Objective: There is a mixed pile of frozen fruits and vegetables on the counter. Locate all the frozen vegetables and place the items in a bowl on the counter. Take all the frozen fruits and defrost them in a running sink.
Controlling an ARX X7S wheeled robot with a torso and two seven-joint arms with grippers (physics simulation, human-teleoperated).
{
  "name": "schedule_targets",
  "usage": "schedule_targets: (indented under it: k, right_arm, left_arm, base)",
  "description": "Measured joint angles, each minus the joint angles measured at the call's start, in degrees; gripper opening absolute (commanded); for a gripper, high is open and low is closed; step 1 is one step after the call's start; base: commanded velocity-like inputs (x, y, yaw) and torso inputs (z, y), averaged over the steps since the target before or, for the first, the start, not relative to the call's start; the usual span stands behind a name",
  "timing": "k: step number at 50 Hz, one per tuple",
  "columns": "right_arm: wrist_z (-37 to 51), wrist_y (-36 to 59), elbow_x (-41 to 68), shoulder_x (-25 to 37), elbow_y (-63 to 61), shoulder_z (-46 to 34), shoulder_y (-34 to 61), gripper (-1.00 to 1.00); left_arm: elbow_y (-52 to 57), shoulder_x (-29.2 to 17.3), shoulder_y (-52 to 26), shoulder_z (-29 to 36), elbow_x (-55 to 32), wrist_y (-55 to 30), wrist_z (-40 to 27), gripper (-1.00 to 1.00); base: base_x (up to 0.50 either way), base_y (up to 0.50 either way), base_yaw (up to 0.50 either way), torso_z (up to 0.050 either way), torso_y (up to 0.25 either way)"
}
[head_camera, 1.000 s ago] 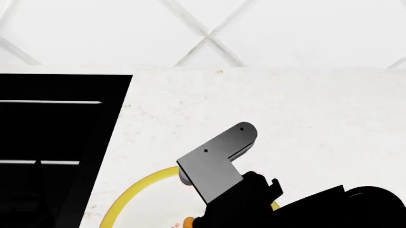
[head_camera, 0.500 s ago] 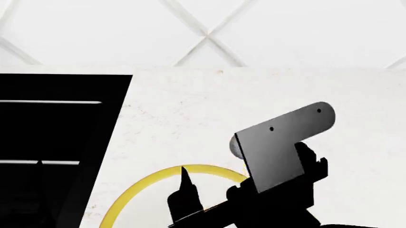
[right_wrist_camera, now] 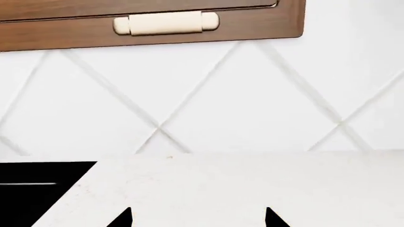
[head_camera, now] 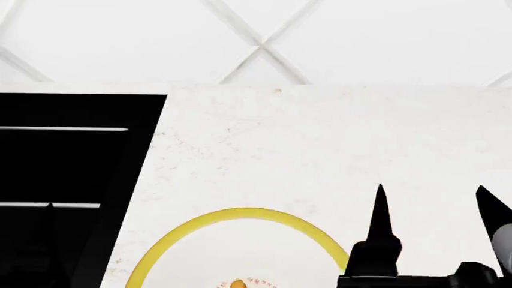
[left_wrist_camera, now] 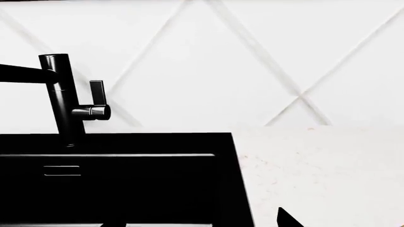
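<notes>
Right hand (head_camera: 432, 207) is spread wide with nothing between its two black fingertips, hovering over the white speckled counter (head_camera: 320, 144) just right of the yellow-rimmed bowl (head_camera: 240, 214). Bowl sits near the counter's front edge, something orange (head_camera: 237, 284) visible inside. Black sink (head_camera: 72, 180) is left of the bowl, black faucet (left_wrist_camera: 66, 101) behind it. Left hand: both fingertips visible, spread apart.
</notes>
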Motion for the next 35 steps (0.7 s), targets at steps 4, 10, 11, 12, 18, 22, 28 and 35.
schedule_targets:
  k: [4,10,11,12,18,22,28,35]
  right_arm:
    - [0.53,-0.48,0.61,0.94,-0.37,1.51,-1.91,1.00]
    - [0.59,-0.98,0.73,2.18,-1.08,3.85,-4.14,1.00]
    - [0.54,-1.04,0.76,2.36,-1.26,4.04,-4.34,1.00]
    - [0.52,-1.14,0.91,2.56,-1.46,4.28,-4.54,1.00]
    - [0.17,-1.73,1.09,3.25,-2.35,5.63,-5.68,1.00]
    - [-0.27,-2.00,0.91,3.34,-2.78,5.83,-6.10,1.00]
    - [-0.66,-2.23,0.49,3.30,-3.23,5.70,-6.32,1.00]
    - [-1.11,-2.44,-0.21,3.14,-3.59,5.15,-6.36,1.00]
  left_arm:
    - [0.02,-0.21,-0.14,0.03,0.00,-0.03,-0.21,1.00]
    - [0.11,-0.38,-0.09,0.25,-0.65,0.18,-0.32,1.00]
    - [0.11,-0.41,-0.14,0.23,-0.73,0.18,-0.36,1.00]
    - [0.07,-0.45,-0.19,0.17,-0.72,0.18,-0.40,1.00]
    - [-0.20,-0.62,-0.40,-0.01,-0.46,0.27,-0.68,1.00]
    - [-0.27,-0.70,-0.54,-0.03,-0.44,0.25,-0.87,1.00]
    - [-0.45,-0.82,-0.67,0.01,-0.41,0.38,-1.09,1.00]
    - [-0.39,-1.07,-0.48,-0.25,-0.62,0.51,-1.21,1.00]
  base:
    - [0.00,0.00,0.00,0.000,0.000]
    - [0.07,0.25,0.00,0.000,0.000]
    - [0.15,0.50,0.00,0.000,0.000]
    - [0.11,0.50,0.00,0.000,0.000]
    - [0.02,0.50,0.00,0.000,0.000]
    - [0.00,0.50,0.00,0.000,0.000]
    - [-0.22,0.50,0.00,0.000,0.000]
    - [-0.27,0.50,0.00,0.000,0.000]
